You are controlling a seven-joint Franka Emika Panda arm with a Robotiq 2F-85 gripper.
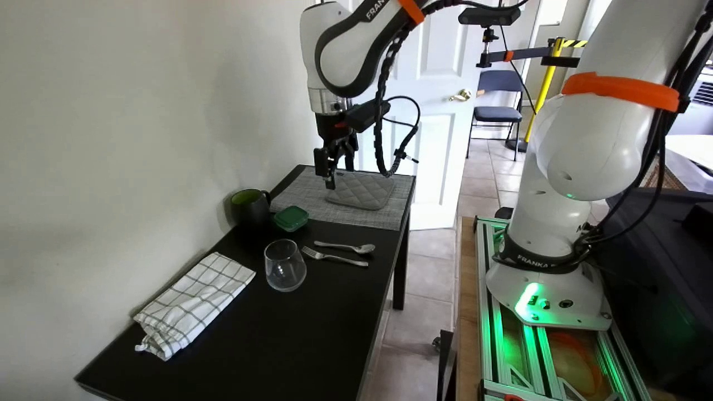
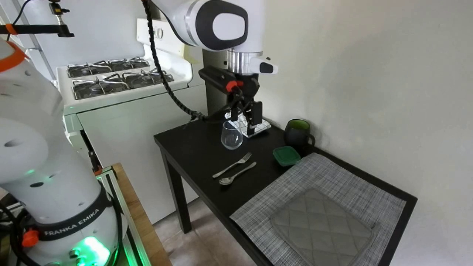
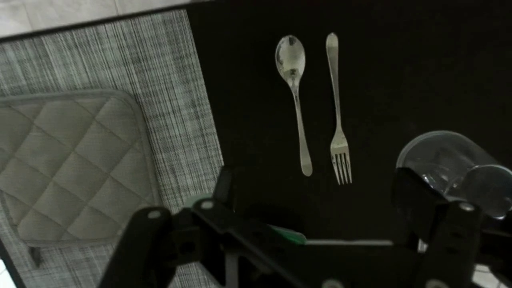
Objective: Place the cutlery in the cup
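Observation:
The cutlery is a silver spoon (image 1: 365,249) and a silver fork (image 1: 333,257), lying side by side on the black table. In the wrist view the spoon (image 3: 291,60) and fork (image 3: 339,146) lie beyond the fingertips. A clear stemless glass (image 1: 285,267) stands upright beside the fork; it also shows in the wrist view (image 3: 440,154), partly behind a finger. A dark mug with a green inside (image 1: 250,210) stands near the wall. My gripper (image 3: 316,186) is open and empty, pointing down above the table. It also shows in both exterior views (image 1: 340,174) (image 2: 243,123).
A green lidded container (image 2: 286,156) sits beside the mug. A grey placemat (image 2: 255,218) with a quilted pad (image 2: 321,225) covers one table end. A folded checked cloth (image 1: 195,301) lies along the wall. The wall borders the table's long side.

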